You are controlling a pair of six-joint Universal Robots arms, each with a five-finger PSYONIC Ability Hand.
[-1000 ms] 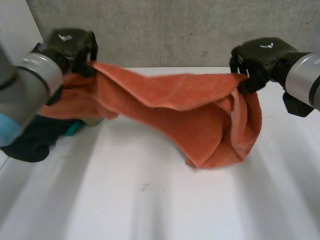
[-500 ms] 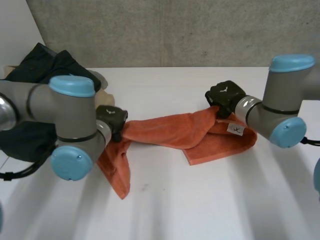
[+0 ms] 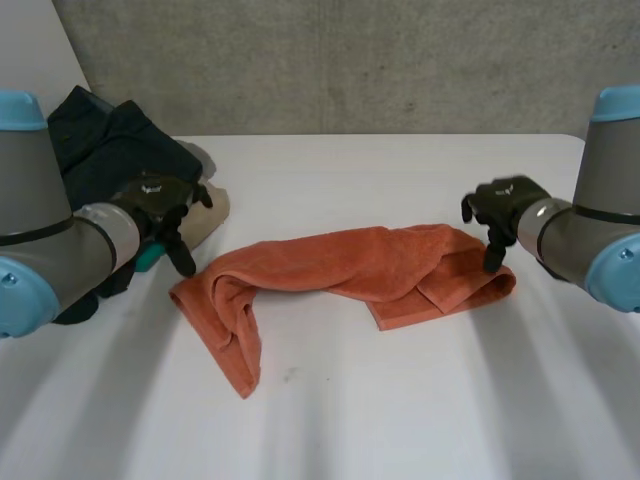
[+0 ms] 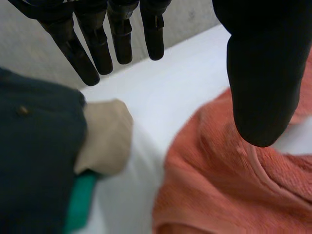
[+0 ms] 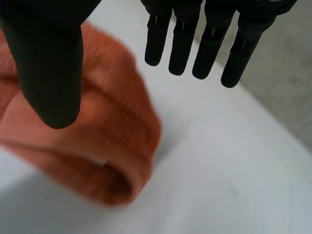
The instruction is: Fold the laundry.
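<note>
lying crumpled, nubby orange terry towel (image 3: 340, 265) on smooth white table (image 3: 400, 400).

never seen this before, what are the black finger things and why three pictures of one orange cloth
This is a robot with two arms at a white table, each ending in a black mechanical hand. The wide picture looks down from a camera between the arms: left hand at left, right hand at right. The two close-ups come from cameras on the wrists, looking along each palm. A crumpled orange terry towel lies between the hands. Both hands are open and hold nothing. Beside the left hand sits a pile of dark clothing with a beige cloth and something green.
</note>
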